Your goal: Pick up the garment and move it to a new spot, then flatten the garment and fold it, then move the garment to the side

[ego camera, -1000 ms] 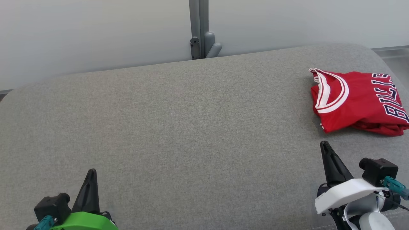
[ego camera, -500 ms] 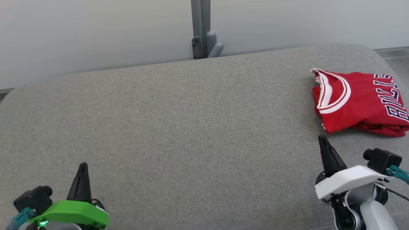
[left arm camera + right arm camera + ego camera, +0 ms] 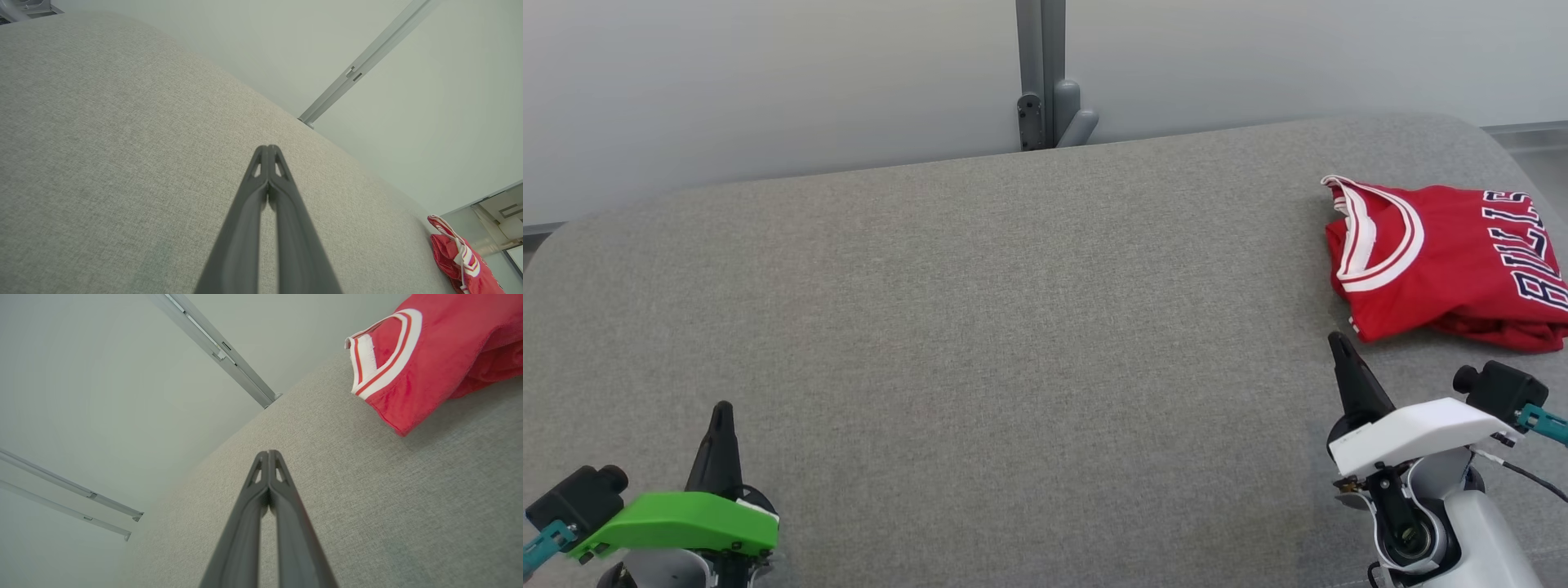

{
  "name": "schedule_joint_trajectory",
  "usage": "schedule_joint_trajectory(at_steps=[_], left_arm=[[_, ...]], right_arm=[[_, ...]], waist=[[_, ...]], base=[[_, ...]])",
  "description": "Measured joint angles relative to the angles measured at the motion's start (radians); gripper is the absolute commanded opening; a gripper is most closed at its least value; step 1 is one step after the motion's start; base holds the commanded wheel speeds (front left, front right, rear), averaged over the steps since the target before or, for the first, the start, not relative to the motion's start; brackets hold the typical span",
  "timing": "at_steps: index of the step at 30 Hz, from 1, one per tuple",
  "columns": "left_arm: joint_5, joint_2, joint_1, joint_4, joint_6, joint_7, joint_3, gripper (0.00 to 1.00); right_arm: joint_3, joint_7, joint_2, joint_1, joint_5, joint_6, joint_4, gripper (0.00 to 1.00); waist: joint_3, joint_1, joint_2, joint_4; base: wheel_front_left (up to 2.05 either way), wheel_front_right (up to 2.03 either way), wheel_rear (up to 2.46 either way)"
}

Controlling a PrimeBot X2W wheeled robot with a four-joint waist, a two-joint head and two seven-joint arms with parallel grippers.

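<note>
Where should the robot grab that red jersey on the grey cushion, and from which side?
Probably the near left corner of the red jersey, approached from the robot's side with the right tool, whose tip sits just short of it. In the right wrist view that corner lifts slightly off the grey cushion, shadow beneath, so a finger could slide under. The shut tool must open first.

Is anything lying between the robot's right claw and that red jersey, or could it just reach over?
Nothing visible stands in the way. The right gripper, jaws shut, points toward the red jersey, with just bare grey cushion between them; the right wrist view shows the same open stretch.
</note>
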Motion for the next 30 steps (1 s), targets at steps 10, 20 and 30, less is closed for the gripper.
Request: schedule_joint_trajectory(at_steps=[10, 20, 30], left_arm=[[-0.125, -0.017, -0.036, 0.037, -0.019, 0.021, 0.04, 0.0], [-0.225, -0.035, -0.067, 0.067, -0.037, 0.039, 0.073, 0.0], [-0.322, -0.049, -0.094, 0.095, -0.053, 0.053, 0.103, 0.0]], right_arm=[[-0.004, 0.021, 0.004, -0.049, 0.141, -0.001, 0.057, 0.0], [-0.008, 0.038, 0.007, -0.09, 0.257, -0.001, 0.103, 0.0], [-0.011, 0.055, 0.01, -0.127, 0.362, -0.001, 0.147, 0.0]], waist=[[0.0, 0.0, 0.0, 0.005], [0.001, 0.0, 0.0, 0.01], [0.001, 0.0001, 0.0, 0.014]], base=[[0.0, 0.0, 0.0], [0.0, 0.0, 0.0], [0.0, 0.0, 0.0]])
